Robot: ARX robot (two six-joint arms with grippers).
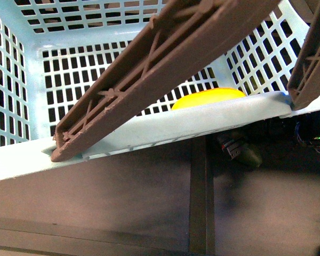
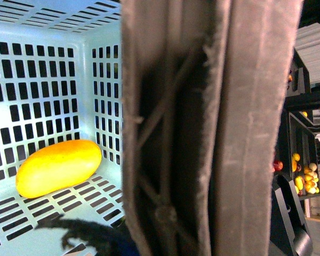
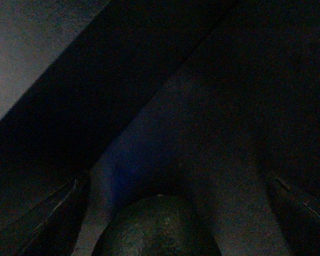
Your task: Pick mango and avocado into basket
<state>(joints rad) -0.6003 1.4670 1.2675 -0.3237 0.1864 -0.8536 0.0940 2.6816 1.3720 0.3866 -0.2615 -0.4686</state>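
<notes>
Front view: teal basket [image 1: 21, 160], brown handle [image 1: 165, 58] lying across it. Mango [image 1: 208, 98] inside, top showing over the near rim. Avocado [image 1: 250, 156] dim below that rim, outside.
Left wrist view: mango [image 2: 58, 167] lying on the basket floor [image 2: 21, 213] by the wall.
Right wrist view: dark.
Left gripper, right gripper: finger spread cannot be told.

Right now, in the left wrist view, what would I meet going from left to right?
mango lying on the floor of the basket → brown basket handle → shelves of fruit
</notes>
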